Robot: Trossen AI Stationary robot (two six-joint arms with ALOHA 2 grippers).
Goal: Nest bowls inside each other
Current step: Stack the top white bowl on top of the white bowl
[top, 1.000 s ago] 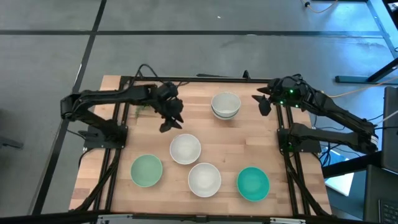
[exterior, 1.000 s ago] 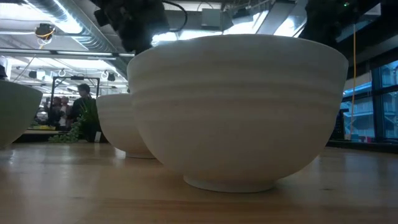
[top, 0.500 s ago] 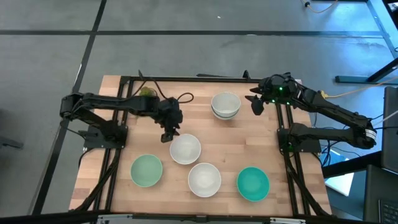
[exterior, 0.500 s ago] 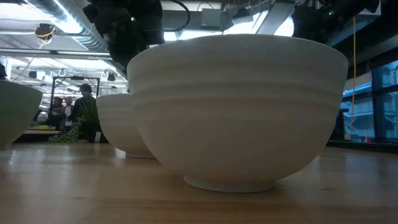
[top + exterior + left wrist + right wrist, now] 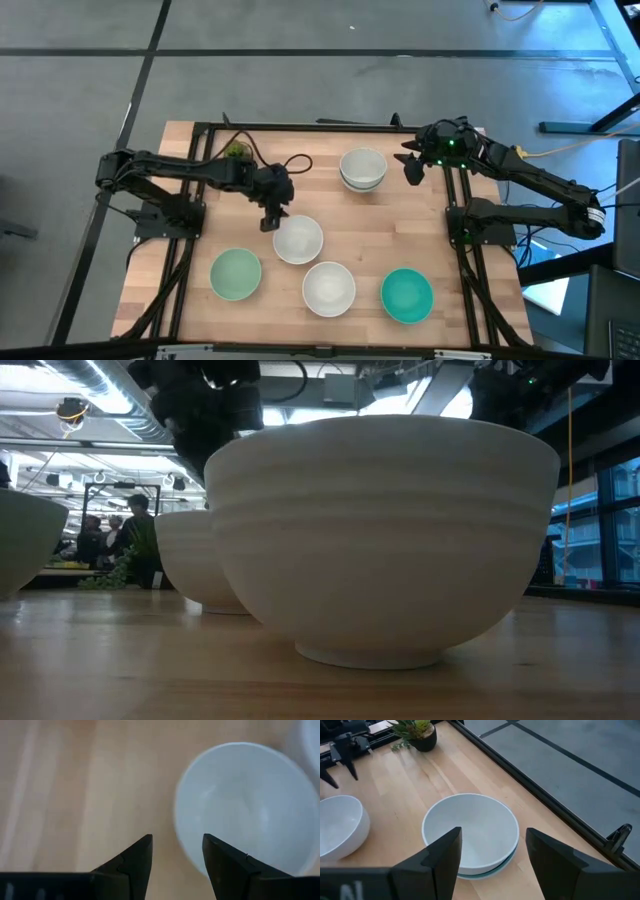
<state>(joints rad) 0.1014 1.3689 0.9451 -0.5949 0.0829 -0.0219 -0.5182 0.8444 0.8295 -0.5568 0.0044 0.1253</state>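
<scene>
— White, smooth round bowl (image 5: 298,240) sits just ahead of my left end effector (image 5: 272,213), fingers apart, its near rim beside one fingertip; it's empty.

— And the right?

— Right end effector (image 5: 412,165) waits, fingers apart, beside the white bowl stacked in a teal one (image 5: 362,169) on the table (image 5: 470,290).

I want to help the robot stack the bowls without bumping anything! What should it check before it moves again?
1. Left gripper open: ok, a gap shows between its fingers.
2. Left gripper beside the white bowl, at its rim: ok.
3. That bowl is empty: ok.
4. Right gripper open, beside the stacked bowls: ok.
5. Mint bowl, other white bowl and teal bowl stand apart, clear of both arms: ok.
6. How many bowls the stack holds: two.
</scene>
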